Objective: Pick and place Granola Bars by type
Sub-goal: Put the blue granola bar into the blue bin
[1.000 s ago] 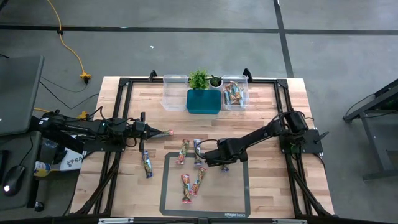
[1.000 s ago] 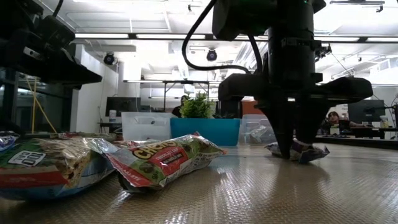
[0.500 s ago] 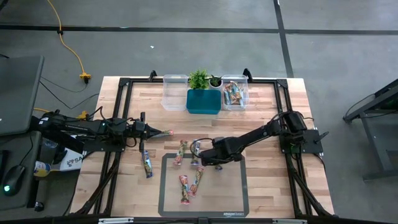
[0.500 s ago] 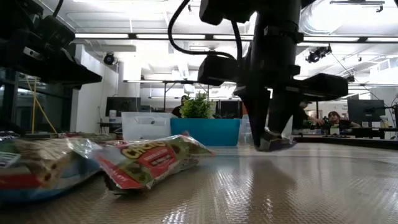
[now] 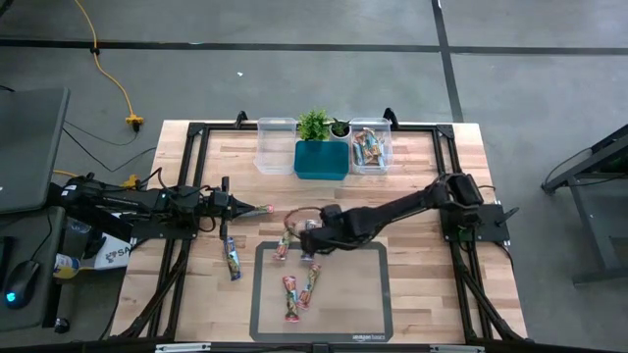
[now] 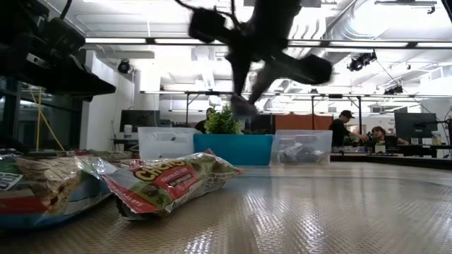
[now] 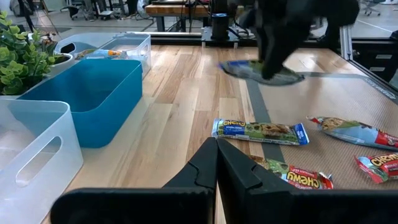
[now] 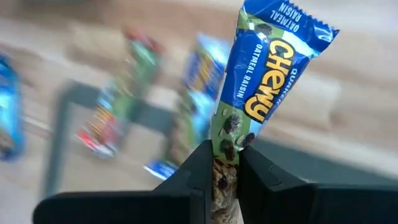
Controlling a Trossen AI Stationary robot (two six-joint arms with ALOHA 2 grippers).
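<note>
Now airborne above the mat (image 5: 368, 304): right gripper (image 8: 226, 163) pinching a blue Chewy oatmeal raisin bar (image 8: 261, 93), left gripper (image 7: 217, 163) shut, parked beside the blue bin (image 7: 93, 96).

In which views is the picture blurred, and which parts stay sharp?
Right wrist view: the table and loose bars behind are smeared, while the blue-and-green Chewy oatmeal raisin bar clamped in the right gripper is sharp. Low view: the dark right arm overhead is streaked; the red-and-green Chewy bar lying in front is clear. Left wrist view: only the far arm is blurred.
</note>
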